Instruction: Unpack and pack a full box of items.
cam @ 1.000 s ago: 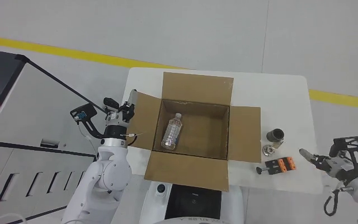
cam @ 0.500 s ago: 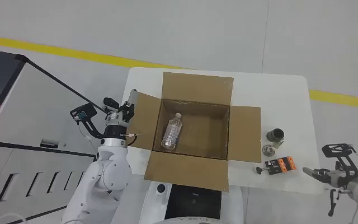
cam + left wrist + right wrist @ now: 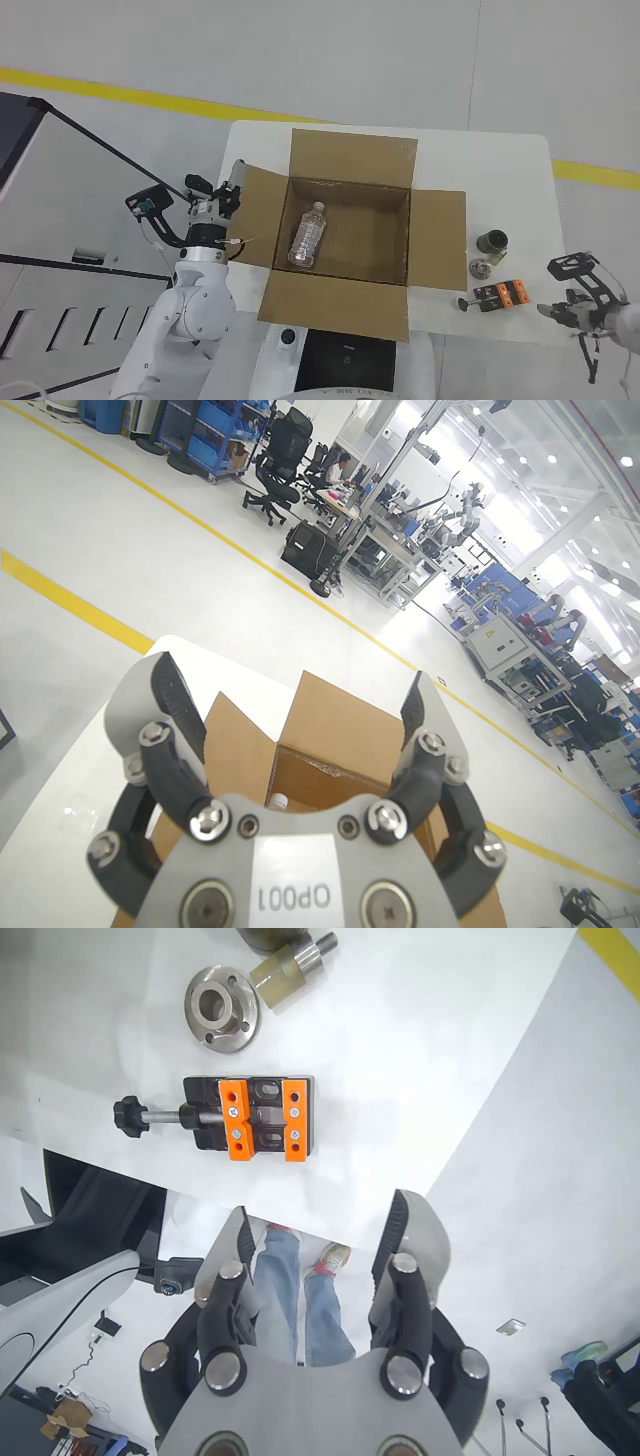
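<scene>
Whereas the left gripper (image 3: 233,183) is held unmoved at the left flap of the open brown cardboard box (image 3: 352,158), the right gripper (image 3: 552,312) is shown in the top view lowered, over the past second, at the right edge of the white table (image 3: 500,170) toward the vise. The vise is judged about to be grasped. One clear plastic bottle (image 3: 308,235) is left lying in the box. A dark metal cylinder (image 3: 491,241), a steel flange (image 3: 481,268) and a black-and-orange vise (image 3: 495,295) are laid out to the box's right. Left wrist view: the fingers are spread wide and empty above the flap. Right wrist view: the fingers are parted, nothing held, just off the edge nearest the vise.
</scene>
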You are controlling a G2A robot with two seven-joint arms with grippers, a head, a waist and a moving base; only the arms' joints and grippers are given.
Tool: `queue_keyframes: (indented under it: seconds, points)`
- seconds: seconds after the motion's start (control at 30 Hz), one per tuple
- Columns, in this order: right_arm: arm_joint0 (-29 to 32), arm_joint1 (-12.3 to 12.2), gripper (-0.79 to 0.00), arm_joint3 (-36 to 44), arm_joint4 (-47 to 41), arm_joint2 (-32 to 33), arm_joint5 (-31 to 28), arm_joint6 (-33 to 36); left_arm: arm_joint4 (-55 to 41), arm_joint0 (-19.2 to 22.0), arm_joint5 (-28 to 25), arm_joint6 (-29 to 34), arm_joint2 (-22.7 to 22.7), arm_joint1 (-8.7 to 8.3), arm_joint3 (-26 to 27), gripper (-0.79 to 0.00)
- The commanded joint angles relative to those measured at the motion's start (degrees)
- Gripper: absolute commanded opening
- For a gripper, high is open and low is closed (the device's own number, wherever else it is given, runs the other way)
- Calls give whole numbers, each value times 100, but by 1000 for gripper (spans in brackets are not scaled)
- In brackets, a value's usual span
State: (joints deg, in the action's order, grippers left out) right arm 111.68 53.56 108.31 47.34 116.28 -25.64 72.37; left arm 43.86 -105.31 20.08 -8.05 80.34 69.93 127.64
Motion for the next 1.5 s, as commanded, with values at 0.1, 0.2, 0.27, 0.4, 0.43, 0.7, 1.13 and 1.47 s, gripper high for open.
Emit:
queue_keyframes:
  seconds: [0.1,0.2,0.27,0.4,0.43,0.7,1.13,1.47]
  points:
    - [-266,-43,-557,-118,-5,-176,57,160,0,0,0,0,0,0,0,0]
    - [-378,-54,-563,-261,169,-367,143,89,0,0,0,0,0,0,0,0]
    - [-487,-64,-560,-391,288,-505,158,33,0,0,0,0,0,0,0,0]
    - [-754,-86,-545,-726,303,-738,75,-13,0,0,0,0,0,0,0,0]
    - [-821,-89,-536,-799,300,-792,66,-59,0,0,0,0,0,0,0,0]
    - [-1180,-88,-551,-1375,429,-1296,124,-373,0,0,0,0,0,0,0,0]
    - [-1469,-90,-573,-1715,682,-1779,347,-581,0,0,0,0,0,0,0,0]
    - [-1553,-91,-616,-1950,946,-1995,487,-844,0,0,0,0,0,0,0,0]
